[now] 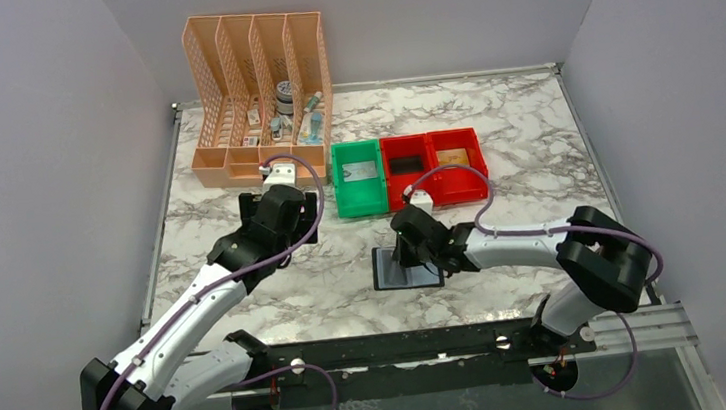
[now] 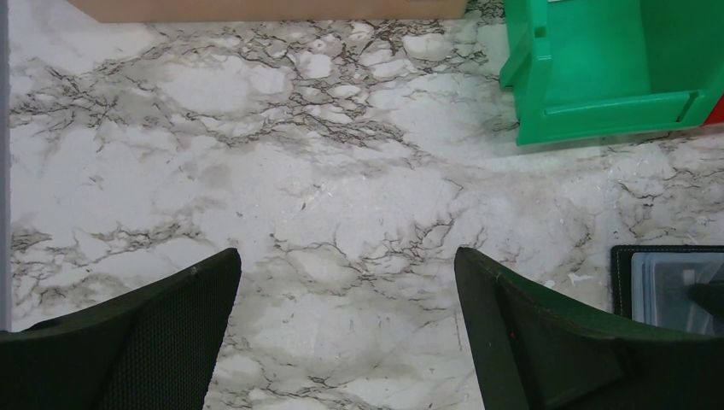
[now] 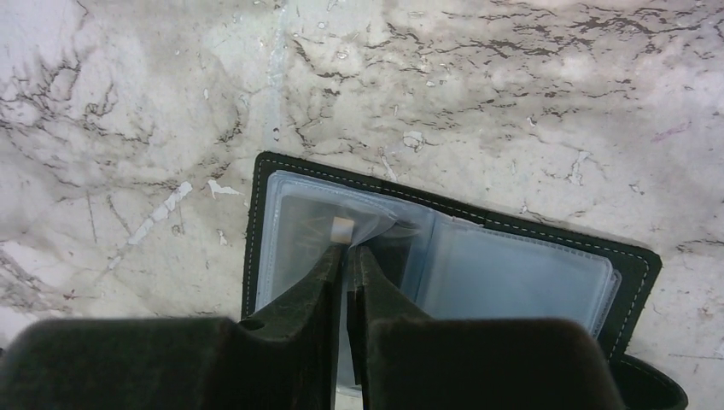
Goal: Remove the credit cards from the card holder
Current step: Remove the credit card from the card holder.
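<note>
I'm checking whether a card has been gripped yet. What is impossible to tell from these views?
- Right wrist view: the right hand is shut over the card holder's clear sleeves. Whether it pinches a card or only plastic is hidden by its own fingers.
- Top view: the same hand covers part of the holder, and any cards are too small to see.
- Left wrist view: the holder is cut off by the frame's right edge.

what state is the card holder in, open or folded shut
Open: the card holder lies spread flat on the table, both clear inner panels side by side inside its black border.
</note>
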Robot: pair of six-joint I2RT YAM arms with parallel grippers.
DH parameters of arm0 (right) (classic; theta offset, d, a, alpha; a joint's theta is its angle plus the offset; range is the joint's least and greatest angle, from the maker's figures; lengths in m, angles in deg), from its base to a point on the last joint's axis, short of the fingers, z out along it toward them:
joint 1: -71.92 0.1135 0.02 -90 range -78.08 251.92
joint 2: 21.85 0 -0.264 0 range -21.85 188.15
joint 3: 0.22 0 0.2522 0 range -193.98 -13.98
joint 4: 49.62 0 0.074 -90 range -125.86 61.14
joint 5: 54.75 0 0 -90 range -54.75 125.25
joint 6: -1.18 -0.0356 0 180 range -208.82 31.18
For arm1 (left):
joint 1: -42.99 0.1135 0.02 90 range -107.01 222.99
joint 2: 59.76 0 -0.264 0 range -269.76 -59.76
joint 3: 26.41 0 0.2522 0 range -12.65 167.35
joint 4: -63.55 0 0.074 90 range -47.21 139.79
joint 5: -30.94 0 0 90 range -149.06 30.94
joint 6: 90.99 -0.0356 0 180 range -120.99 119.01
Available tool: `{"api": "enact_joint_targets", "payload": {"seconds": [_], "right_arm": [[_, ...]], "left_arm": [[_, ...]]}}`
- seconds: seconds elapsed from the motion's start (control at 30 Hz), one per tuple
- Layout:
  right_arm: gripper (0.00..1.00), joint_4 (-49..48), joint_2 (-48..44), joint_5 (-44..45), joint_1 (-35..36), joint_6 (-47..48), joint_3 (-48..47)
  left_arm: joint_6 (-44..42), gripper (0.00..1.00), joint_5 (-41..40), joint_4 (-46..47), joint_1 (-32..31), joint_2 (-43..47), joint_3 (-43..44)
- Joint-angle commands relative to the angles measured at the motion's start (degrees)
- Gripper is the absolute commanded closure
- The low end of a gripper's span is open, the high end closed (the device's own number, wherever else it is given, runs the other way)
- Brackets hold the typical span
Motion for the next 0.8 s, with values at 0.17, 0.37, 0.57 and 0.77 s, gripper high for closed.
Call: {"api": "enact_joint_targets", "payload": {"seconds": [0.17, 0.37, 0.57, 0.77], "right_arm": [[0.99, -8.4, -3.6, -13.3, -4.8, -0.8, 6.3], [0.99, -14.0, -6.1, -21.8, -9.4, -1.8, 10.0], [0.99, -17.6, -8.8, -24.3, -11.6, -3.9, 13.6], [0.99, -22.2, -10.7, -26.3, -13.0, -6.1, 16.9]], "left_arm": [[1.1, 0.01, 11.1, 2.1, 0.4, -0.8, -0.4], [8.0, 0.01, 29.3, 13.1, 0.3, -0.4, -5.3], [17.8, 0.04, 43.2, 27.6, -0.2, -3.0, -11.6], [24.6, 0.12, 43.8, 36.3, -4.5, -5.3, -14.6]]}}
